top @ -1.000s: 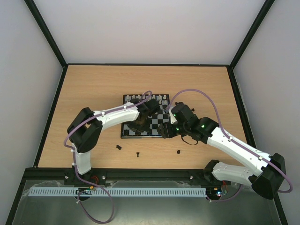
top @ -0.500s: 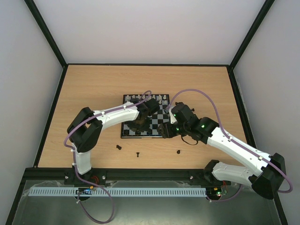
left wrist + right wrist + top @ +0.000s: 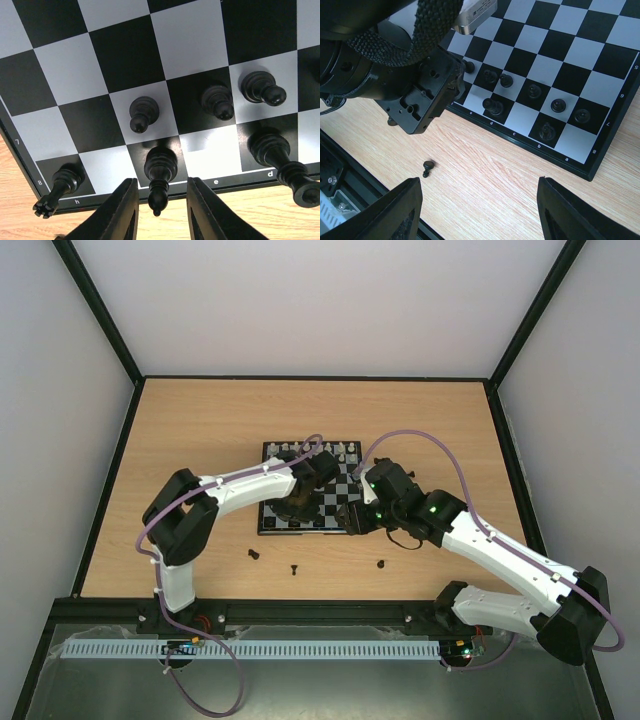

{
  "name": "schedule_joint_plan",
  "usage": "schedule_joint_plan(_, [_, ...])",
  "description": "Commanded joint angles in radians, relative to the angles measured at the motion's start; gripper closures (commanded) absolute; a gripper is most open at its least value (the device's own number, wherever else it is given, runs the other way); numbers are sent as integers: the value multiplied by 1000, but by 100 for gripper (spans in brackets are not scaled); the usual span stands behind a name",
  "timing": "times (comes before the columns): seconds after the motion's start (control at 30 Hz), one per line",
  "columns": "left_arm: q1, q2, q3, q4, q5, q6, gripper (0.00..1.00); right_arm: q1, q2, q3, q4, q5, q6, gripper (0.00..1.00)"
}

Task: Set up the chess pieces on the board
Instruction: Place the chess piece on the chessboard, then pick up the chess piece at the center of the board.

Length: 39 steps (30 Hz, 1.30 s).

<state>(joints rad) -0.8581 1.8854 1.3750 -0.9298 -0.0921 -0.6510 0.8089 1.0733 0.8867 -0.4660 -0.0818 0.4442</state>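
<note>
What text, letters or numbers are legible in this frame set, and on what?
"7", "8": side frame of the board, left wrist view.
"h", "e", "d": its near frame, same view.
"e", "d", "c", "b", "a": near frame, right wrist view.
Digits on the side frame in that view: too small to read surely.
Grey label, top of right wrist view: blurred, unreadable.
Top view: nothing legible.
</note>
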Motion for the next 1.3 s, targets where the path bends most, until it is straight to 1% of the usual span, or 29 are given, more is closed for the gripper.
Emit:
schedule_joint_plan(0.0, [5, -44, 16, -34, -15, -10, 68, -5, 2, -12, -13, 0, -13, 37])
schedule_joint_plan(0.13, [6, -83, 47, -61, -43, -24, 61, -5, 3, -12, -13, 1, -13, 36])
schedule_joint_plan(0.2, [6, -117, 47, -74, -52, -37, 61, -5, 4, -12, -13, 1, -12, 36])
schedule_joint_plan(0.33, [5, -217, -3, -82, -66, -78, 59, -5, 4, -13, -12, 3, -12, 36])
schedule_joint_plan(0.47, [4, -342, -95, -43, -76, -121, 54, -5, 11, -13, -13, 8, -10, 36])
schedule_joint_plan(0.7, [5, -495, -296, 164, -65, -148, 45, -5, 51, -3, -31, 70, 4, 35])
schedule_joint_plan(0.77, [4, -518, -353, 241, -44, -152, 43, -5, 69, 0, -47, 120, 22, 29])
schedule_joint_plan(0.83, [5, -531, -404, 317, -13, -144, 40, -13, 94, 0, -66, 161, 48, 26])
schedule_joint_plan(0.93, [1, -553, -457, 399, 7, -125, 36, -21, 137, 2, -95, 184, 100, 24])
schedule_joint_plan(1.07, [1, -593, -511, 468, 4, -93, 33, -22, 170, -17, -145, 249, 183, 20])
schedule_joint_plan(1.13, [1, -620, -540, 502, 7, -80, 26, -22, 188, -24, -168, 266, 226, 20])
schedule_joint_plan(1.17, [1, -638, -551, 517, 8, -75, 21, -22, 195, -33, -175, 267, 244, 20])
schedule_joint_plan(1.23, [0, -660, -564, 544, 11, -70, 3, -22, 200, -56, -180, 267, 279, 20])
schedule_joint_plan(1.27, [1, -669, -567, 552, 19, -64, 1, -21, 199, -72, -180, 270, 296, 20])
